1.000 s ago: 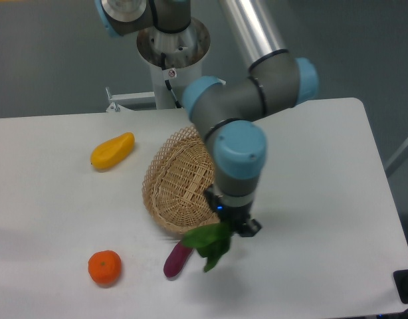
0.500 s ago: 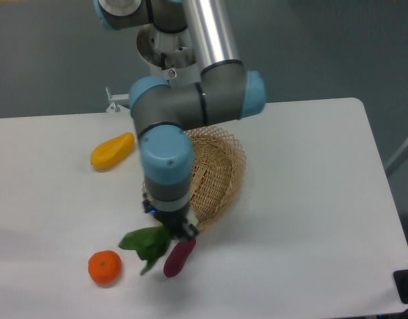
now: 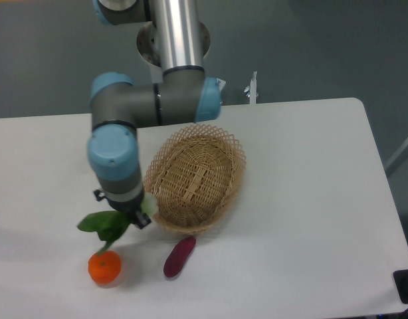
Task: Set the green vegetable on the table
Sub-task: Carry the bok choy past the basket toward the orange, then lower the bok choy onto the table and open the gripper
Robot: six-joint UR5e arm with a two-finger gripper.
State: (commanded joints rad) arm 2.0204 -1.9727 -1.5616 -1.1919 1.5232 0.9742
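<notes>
My gripper [image 3: 132,214], lower left of the frame, pinches the green vegetable [image 3: 105,225], whose leaves trail down-left above the orange [image 3: 104,266]; bare table [image 3: 44,219] lies further left. Half a second ago I carried it beside the sweet potato [image 3: 179,256]; the basket [image 3: 196,178] now shows uncovered.

Even, soft overhead light, faint shadows on the table [image 3: 310,199], slightly soft focus throughout.
</notes>
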